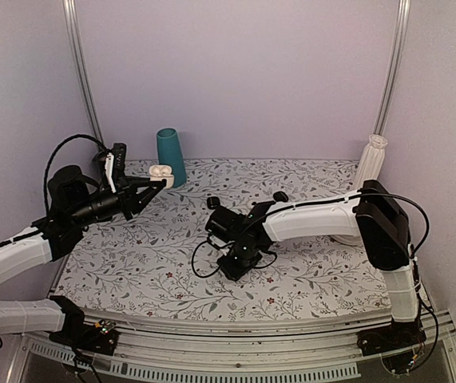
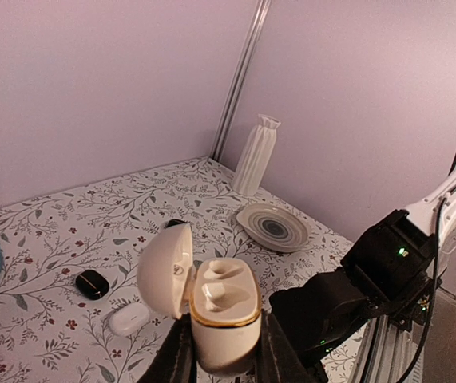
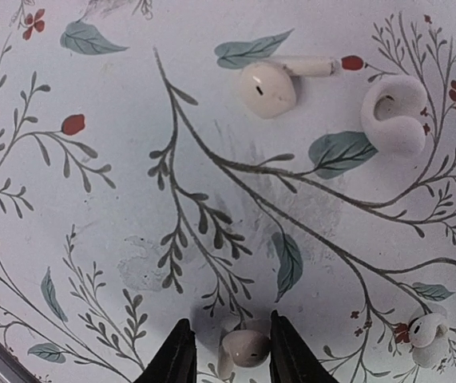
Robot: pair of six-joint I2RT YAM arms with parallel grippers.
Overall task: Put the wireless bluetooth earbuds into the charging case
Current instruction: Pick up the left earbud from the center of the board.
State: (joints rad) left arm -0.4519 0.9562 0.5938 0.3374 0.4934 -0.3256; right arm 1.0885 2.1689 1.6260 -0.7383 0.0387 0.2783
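My left gripper (image 2: 222, 353) is shut on the white charging case (image 2: 221, 307) and holds it up in the air. Its lid (image 2: 164, 270) is swung open and both sockets are empty. In the top view the charging case (image 1: 160, 170) hangs near the back left, with the left gripper (image 1: 159, 183) under it. My right gripper (image 3: 229, 323) is down at the table, open. A tiny white earbud (image 3: 246, 349) lies between its fingers, close to the right finger and with a gap on the left. A second earbud (image 3: 267, 88), with a stem, lies farther ahead. In the top view the right gripper (image 1: 239, 262) is mid-table.
A curled white ear-hook piece (image 3: 394, 116) and another small white bud (image 3: 426, 330) lie on the floral cloth. A teal cup (image 1: 171, 156) stands at the back, a white vase (image 2: 256, 154) and striped plate (image 2: 272, 227) to the right. A black lump (image 2: 92, 284) and a white closed case (image 2: 128, 318) lie below.
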